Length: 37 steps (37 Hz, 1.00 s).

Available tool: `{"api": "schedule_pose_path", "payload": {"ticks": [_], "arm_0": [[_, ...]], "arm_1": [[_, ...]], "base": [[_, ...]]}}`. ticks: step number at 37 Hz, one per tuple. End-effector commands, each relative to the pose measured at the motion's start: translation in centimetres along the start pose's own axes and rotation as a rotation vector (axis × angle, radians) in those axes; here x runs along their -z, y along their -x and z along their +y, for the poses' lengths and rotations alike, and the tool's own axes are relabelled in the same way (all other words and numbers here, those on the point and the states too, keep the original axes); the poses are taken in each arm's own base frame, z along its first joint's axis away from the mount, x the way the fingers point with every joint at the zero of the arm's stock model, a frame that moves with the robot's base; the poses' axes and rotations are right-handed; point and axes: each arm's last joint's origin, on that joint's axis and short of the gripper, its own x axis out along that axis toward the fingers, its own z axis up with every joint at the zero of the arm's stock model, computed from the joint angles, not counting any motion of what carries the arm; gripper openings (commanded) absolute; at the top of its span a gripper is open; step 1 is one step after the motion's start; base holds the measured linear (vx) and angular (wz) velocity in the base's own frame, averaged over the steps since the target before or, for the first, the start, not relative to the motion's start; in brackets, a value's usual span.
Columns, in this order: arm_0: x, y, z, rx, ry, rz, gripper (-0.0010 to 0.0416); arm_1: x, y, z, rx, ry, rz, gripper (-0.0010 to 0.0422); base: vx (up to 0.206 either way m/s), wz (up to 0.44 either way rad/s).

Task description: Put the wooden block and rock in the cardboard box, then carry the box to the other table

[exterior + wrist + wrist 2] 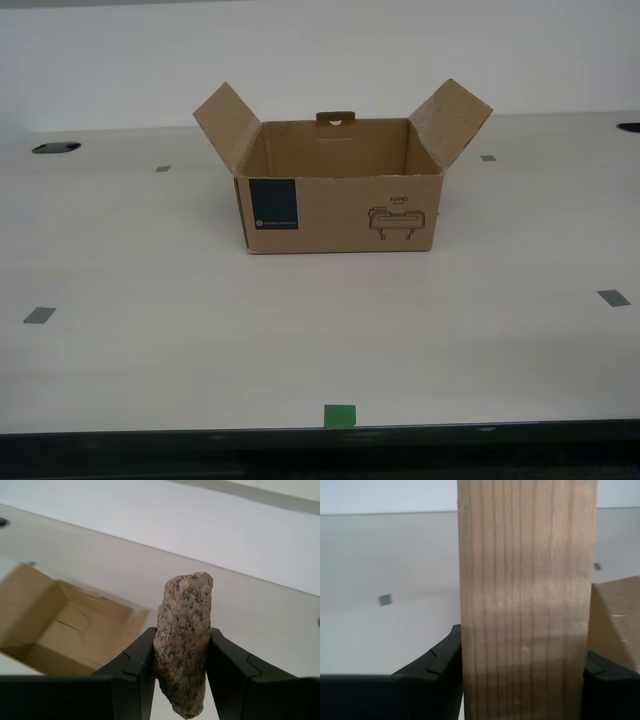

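The cardboard box (340, 215) stands open on a smooth off-white table (200, 350), flaps spread, its navy label and printed logo facing the exterior camera. Neither arm shows in the exterior view. My second gripper (522, 680) is shut on the wooden block (525, 605), which stands upright between the jaws; a corner of the box (616, 620) shows just past it. My first gripper (182, 647) is shut on the rock (184, 640), a speckled pinkish-grey stone held on end, with the open box (65, 625) below and beyond it. The other table is out of view.
Grey tape squares (39, 315) (613, 297) and a green one (339, 415) mark the tabletop. Dark round holes (56, 147) (628, 127) sit near the far edge. The table's dark front edge (320, 445) runs along the exterior view's bottom; a white wall stands behind.
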Motion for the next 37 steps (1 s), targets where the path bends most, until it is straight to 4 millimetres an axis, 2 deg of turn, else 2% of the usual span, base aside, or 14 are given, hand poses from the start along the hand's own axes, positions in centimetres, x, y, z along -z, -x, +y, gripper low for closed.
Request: {"api": "schedule_pose_path", "payload": {"ticks": [1,6,11,16,21,27,37], "arm_0": [[-0.7,0.8,0.4,-0.123,-0.021,-0.052,-0.0001],[-1.1,1.0,0.8,-0.239,-0.033,-0.090,-0.0001],[-0.4,0.1,0.8,-0.277,-0.056,-0.066,-0.0001],[0.7,-1.9,0.9,-0.294,-0.085,-0.001,-0.0001],[1.6,-4.5,1.3,-0.332,-0.087,0.050,-0.0001],[2.4,-7.5,2.5,-0.395,-0.074,0.111,-0.0001],[4.3,-13.3,4.4,-0.466,-0.056,0.223,-0.0001]], "arm_1": [[-0.8,0.6,-1.5,0.077,-0.035,-0.029,-0.0002],[-1.5,0.4,-3.7,0.130,-0.090,-0.050,-0.0002],[-1.3,-0.4,-6.1,0.188,-0.126,-0.046,-0.0002],[-0.7,-2.4,-8.3,0.236,-0.149,-0.001,-0.0002],[0.1,-5.5,-10.0,0.271,-0.164,0.060,-0.0002],[1.3,-9.2,-10.7,0.284,-0.174,0.148,-0.0002],[2.7,-13.3,-10.3,0.270,-0.177,0.240,-0.0002]], "base": [[0.000,0.000],[0.000,0.000],[0.000,0.000],[0.000,0.000],[0.000,0.000],[0.000,0.000],[0.000,0.000]]}}
